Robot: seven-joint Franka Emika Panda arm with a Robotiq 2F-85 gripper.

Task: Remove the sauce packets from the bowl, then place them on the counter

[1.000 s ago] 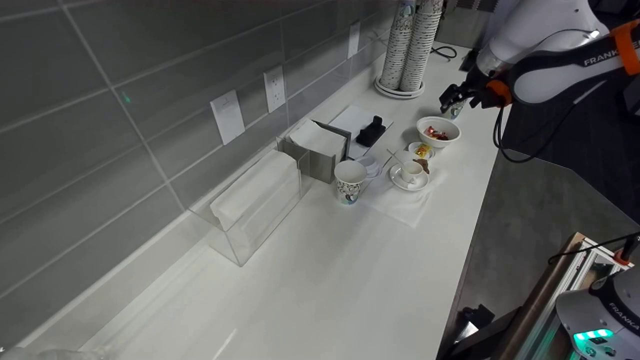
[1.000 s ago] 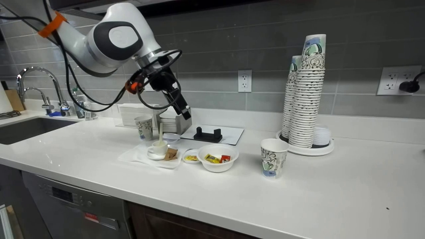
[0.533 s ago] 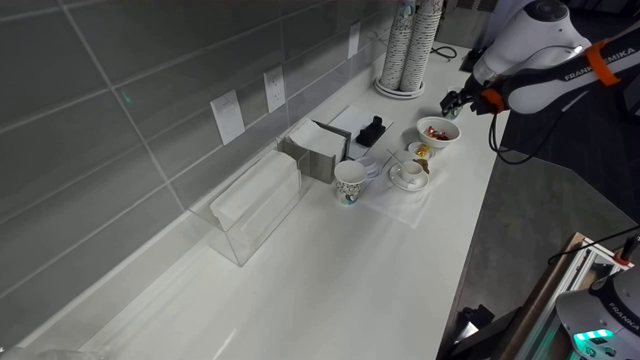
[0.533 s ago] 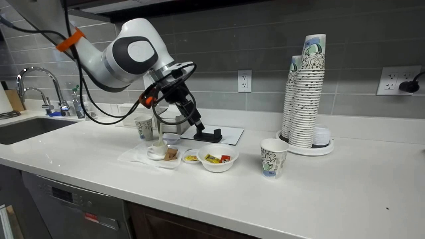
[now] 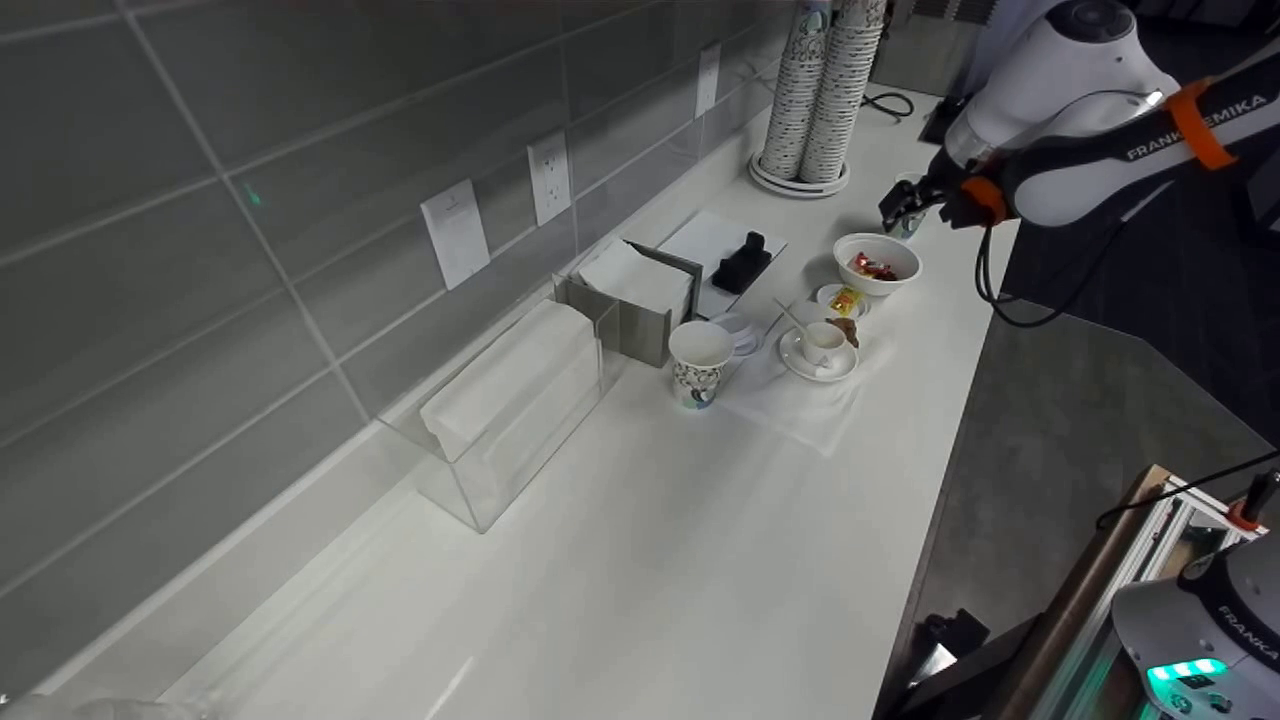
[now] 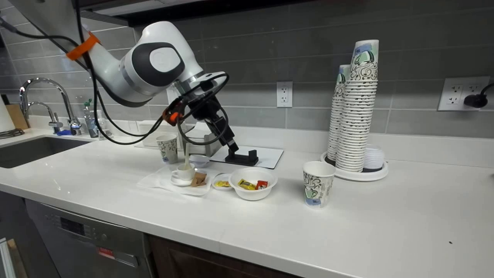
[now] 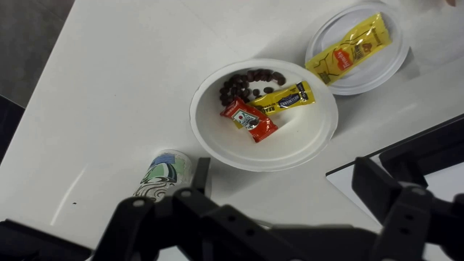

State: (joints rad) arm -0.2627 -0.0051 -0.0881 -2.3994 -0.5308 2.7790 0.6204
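Inside a shallow round white bowl (image 7: 301, 139), a shiny red sauce packet (image 7: 252, 119) with a pale label. Lies slantwise across a narrow yellow Hellmann's sauce packet (image 7: 290, 98), hiding part of it. Shares the bowl with a scatter of small dark reddish-brown bean-shaped pieces (image 7: 235, 85), mostly bunched along one side. Rests, bowl and all, on a glossy white desk (image 6: 366, 231).

Just beside the bowl, a round white dish (image 7: 380, 65), bearing a glossy yellow French's packet (image 7: 349, 52) with one end over the dish's rim. Cannot tell if touching the bowl.

At the end of a white jointed robot arm (image 6: 166, 33) with orange bands, a black two-finger tool (image 7: 284, 175). Hangs above the desk, near the bowl and apart from the packets. Is fully released, with jaws spread wide and grasping nothing.

In both exterior views, two tall stacks of patterned white paper cups (image 6: 359, 123) on a round white tray (image 6: 359, 177). Near the tray, a single upright paper cup (image 6: 318, 185) of similar pattern. Past the white dish, a small white cup (image 6: 186, 173) on a white saucer (image 5: 795, 361), with a pale stir stick (image 5: 789, 313) leaning in it and a crumpled brown piece (image 6: 198, 179) just beside. Toward the grey tiled wall (image 6: 247, 65), a black two-pronged stand (image 6: 243, 159) on a flat white board (image 6: 269, 154). Also near the wall, a clear plastic box (image 5: 440, 475) of folded white paper towels (image 5: 520, 370) beside a grey metal caddy (image 5: 640, 335).
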